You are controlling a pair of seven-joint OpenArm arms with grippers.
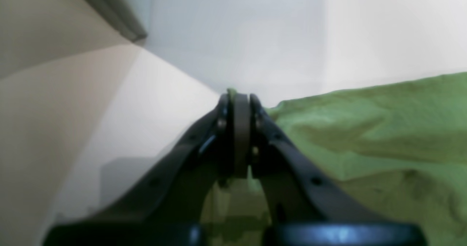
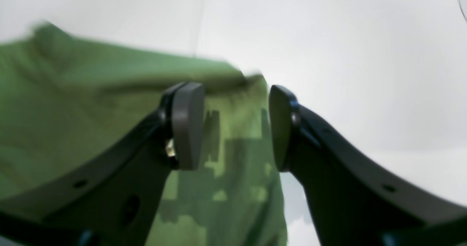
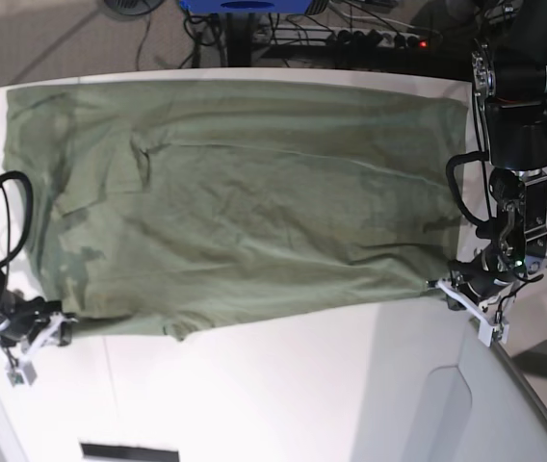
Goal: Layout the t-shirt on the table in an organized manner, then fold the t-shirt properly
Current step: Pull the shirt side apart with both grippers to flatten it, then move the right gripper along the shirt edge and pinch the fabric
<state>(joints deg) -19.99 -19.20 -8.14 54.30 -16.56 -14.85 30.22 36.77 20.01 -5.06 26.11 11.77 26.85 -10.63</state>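
The olive-green t-shirt (image 3: 235, 202) lies spread wide over the far half of the white table (image 3: 302, 385), with some wrinkles. My left gripper (image 3: 447, 287) is at the shirt's near right corner. In the left wrist view the left gripper (image 1: 237, 97) is shut, with a sliver of green cloth between its tips and the t-shirt (image 1: 383, 129) stretching off to the right. My right gripper (image 3: 54, 325) is at the shirt's near left corner. In the right wrist view the right gripper (image 2: 233, 127) is open above the t-shirt's edge (image 2: 91, 111), holding nothing.
Cables and a power strip (image 3: 370, 38) lie on the floor beyond the table's far edge. A greyish panel (image 3: 447, 399) sits at the near right. The table's curved edge (image 3: 533, 385) runs down the right side. A dark slot (image 3: 115, 450) is at the front.
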